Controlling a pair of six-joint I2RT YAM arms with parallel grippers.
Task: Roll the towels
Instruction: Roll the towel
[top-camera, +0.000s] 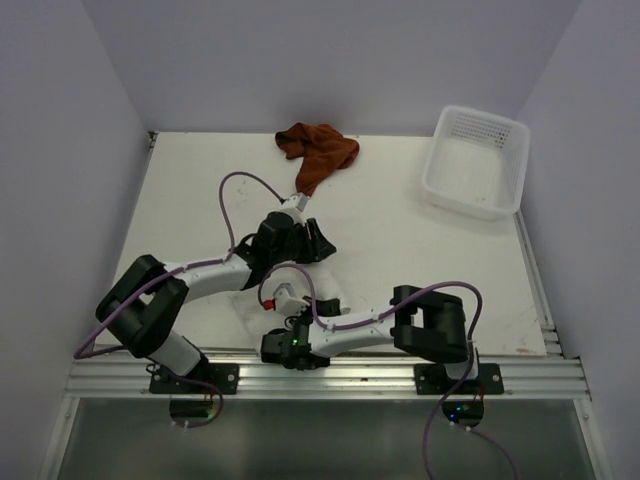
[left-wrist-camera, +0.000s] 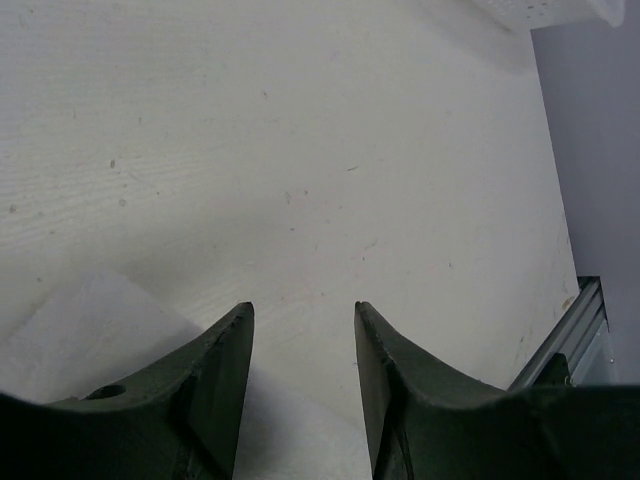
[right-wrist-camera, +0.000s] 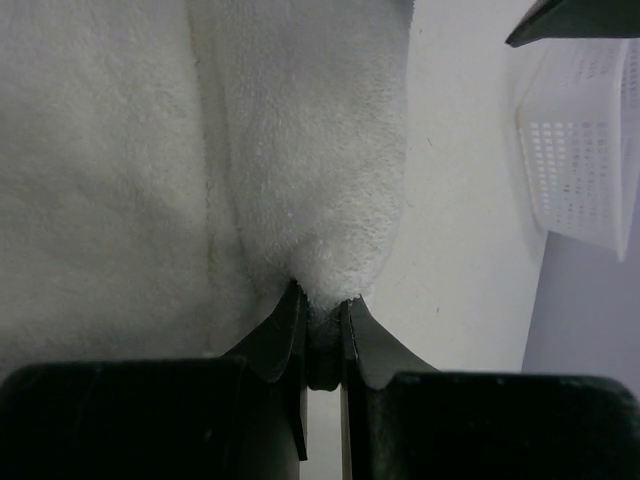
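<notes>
right pincer (right-wrist-camera: 320, 300): clamped shut on the white towel (right-wrist-camera: 150, 150). The two dark fingers are pressed nearly together, and a thin pinch of cloth is caught right at the tips.
left pincer (left-wrist-camera: 300, 315): jaws are held apart with a clear gap and nothing is gripped. Bare table (left-wrist-camera: 300, 150) is seen between them, with the white towel's edge low down.
white towel, where: laid at the near edge of the table, around the middle, between the two arms. It's mostly hidden under the right arm in the top view. A corner is also seen low on the left of the left wrist view, just beside that pincer's finger.
white towel, feel: thick fluffy terry with a soft nap. A rounded fold is bulged out from the pinch, and a long crease runs alongside it.
brown towel (top-camera: 317, 148): rust-coloured and dumped in a crumpled heap at the far edge, around the middle. It's well apart from the white one and not gripped by anything. A thin tail is pointed down toward the left arm.
fingers (left-wrist-camera: 225, 370): dark, matte and hard, curved and tapered to blunt tips.
basket (top-camera: 480, 112): white plastic and rectangular, with rounded corners and walls punched with rows of small holes. It's parked at the far right corner.
table surface: pale white with a faint grain, marked with a few specks and scuffs.
rail (top-camera: 330, 375): ribbed silver metal, run along the near edge under the arm bases.
</notes>
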